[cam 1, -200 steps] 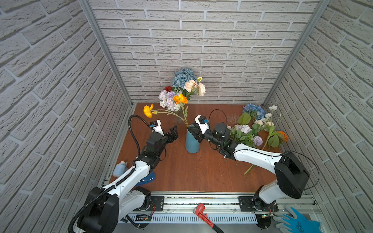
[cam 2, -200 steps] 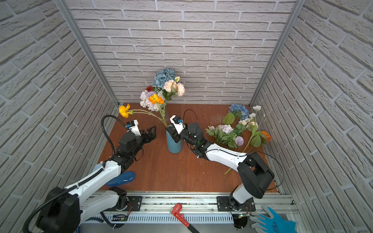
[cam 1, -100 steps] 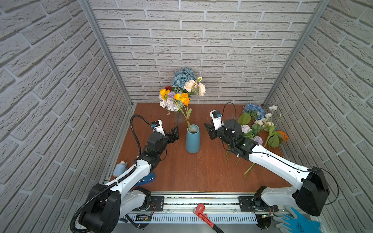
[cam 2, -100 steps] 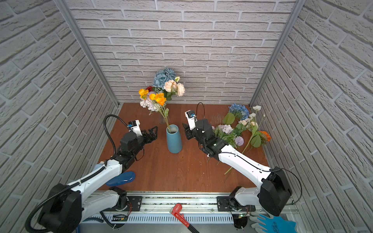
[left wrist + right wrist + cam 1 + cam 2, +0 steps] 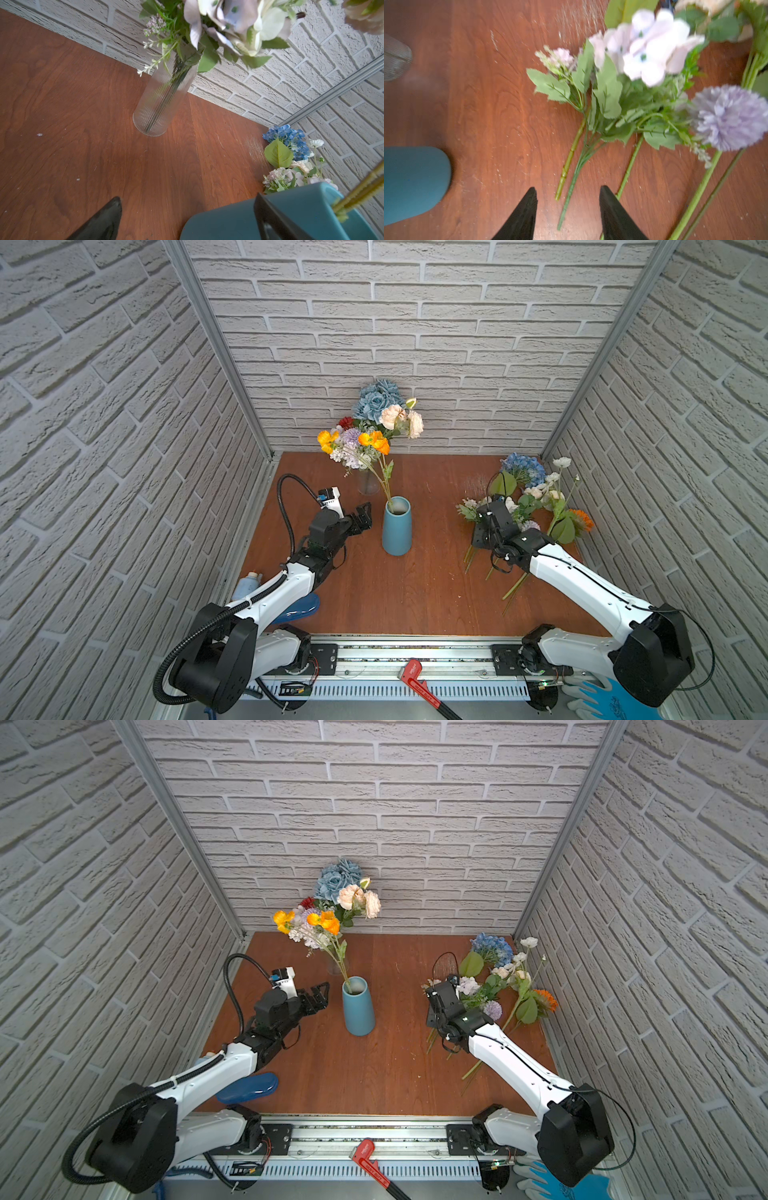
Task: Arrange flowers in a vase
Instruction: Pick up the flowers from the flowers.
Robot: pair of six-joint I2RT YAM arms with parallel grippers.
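Note:
A blue vase (image 5: 397, 526) (image 5: 358, 1006) stands mid-table with one stem of orange and yellow flowers (image 5: 372, 441) in it. More flowers (image 5: 536, 506) lie in a loose pile at the right. My right gripper (image 5: 482, 531) hangs open over the pile's stem ends. In the right wrist view two green stems (image 5: 571, 182) lie on the wood between its fingertips (image 5: 568, 195), with lilac blooms (image 5: 643, 52) beyond; nothing is held. My left gripper (image 5: 363, 516) (image 5: 188, 204) is open just left of the vase (image 5: 291, 207), empty.
A clear ribbed glass vase (image 5: 368, 483) (image 5: 160, 104) with a full bouquet stands behind the blue one. A blue object (image 5: 299, 608) and a small bottle (image 5: 247, 585) lie front left. A red wrench (image 5: 415, 676) and a blue glove (image 5: 598, 697) sit by the rail. Brick walls close three sides.
My right gripper let go of the orange stem at the blue vase, swung right to the flower pile and opened wider. The stem now leans left in the vase. The left arm barely moved.

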